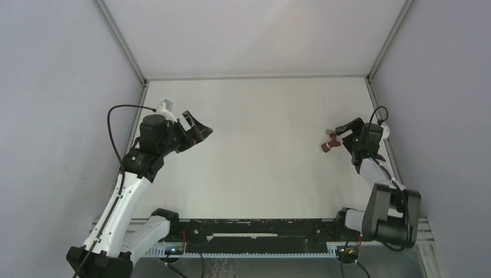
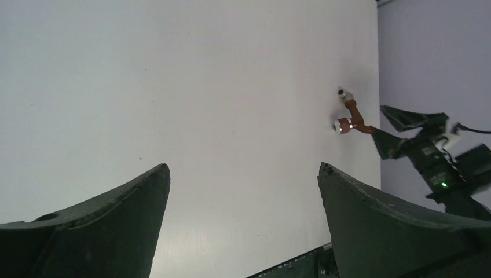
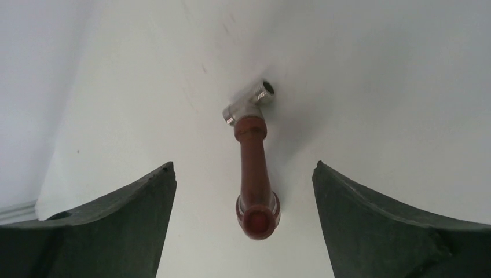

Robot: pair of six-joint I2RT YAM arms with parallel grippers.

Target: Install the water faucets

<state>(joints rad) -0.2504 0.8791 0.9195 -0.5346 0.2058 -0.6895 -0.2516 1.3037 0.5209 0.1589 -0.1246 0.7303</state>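
Near faucet, right fingers spread wide.

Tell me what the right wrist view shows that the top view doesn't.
Only the right wrist view: the threaded tee shape of the silvery fitting at the far end of the faucet, and clear gaps between it and each finger of the right gripper. Only the top view: the left gripper, open, over the left side of the table, plus both arm bases. Both: the faucet lying on the white table, with the right gripper open and not holding it.
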